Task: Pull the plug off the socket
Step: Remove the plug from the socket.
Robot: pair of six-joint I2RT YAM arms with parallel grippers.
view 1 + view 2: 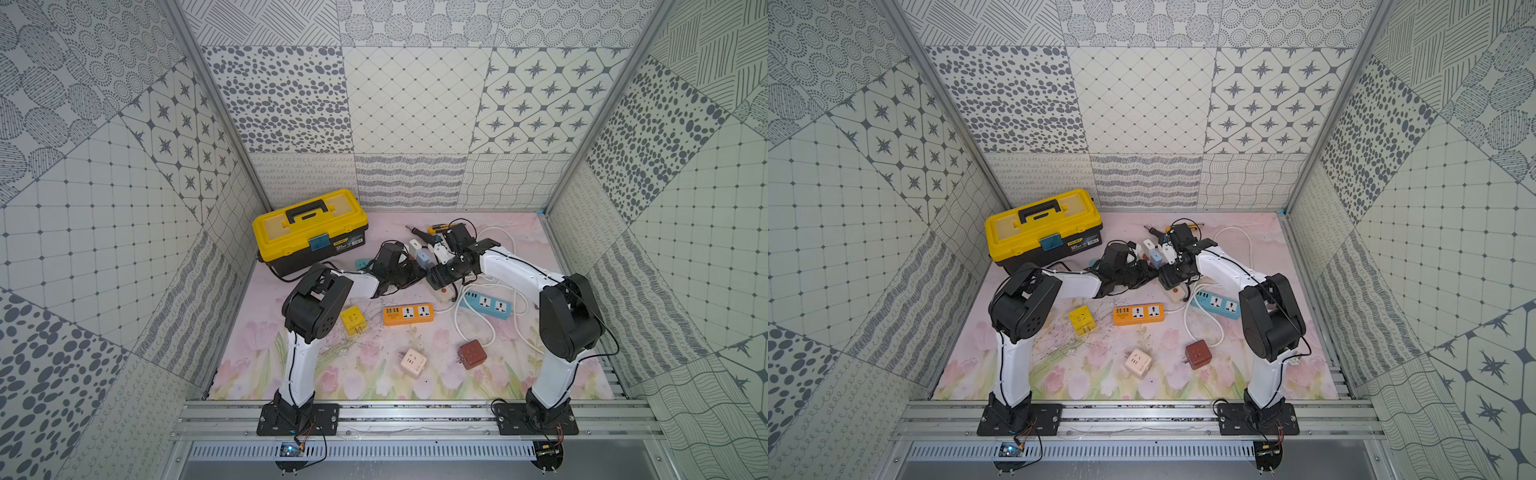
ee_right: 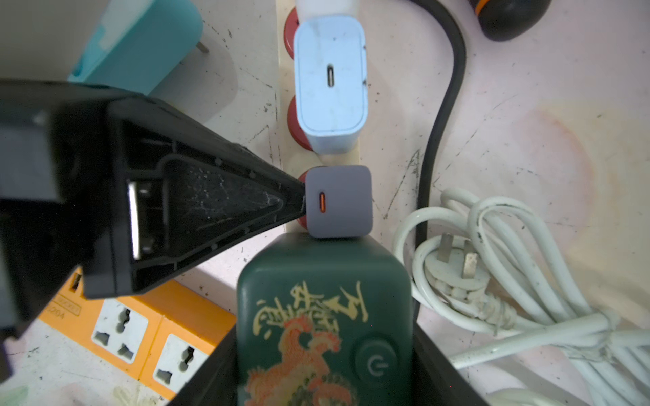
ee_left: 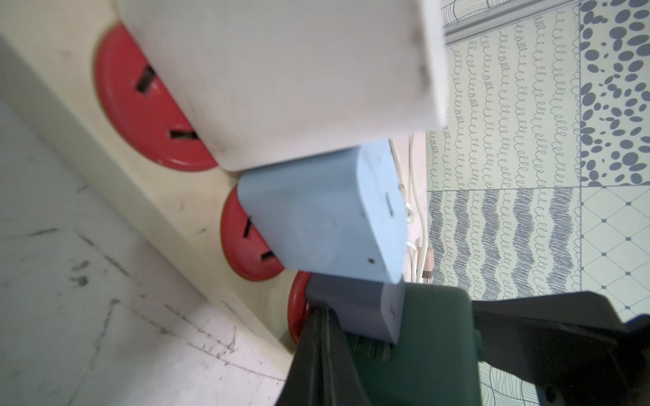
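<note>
Our right gripper (image 2: 323,372) clamps the green plug (image 2: 323,298); our closed left gripper (image 2: 295,204) touches the grey plug (image 2: 337,202) just ahead

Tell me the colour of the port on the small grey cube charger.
Orange; the right wrist view shows it best, on the small grey cube charger.
</note>
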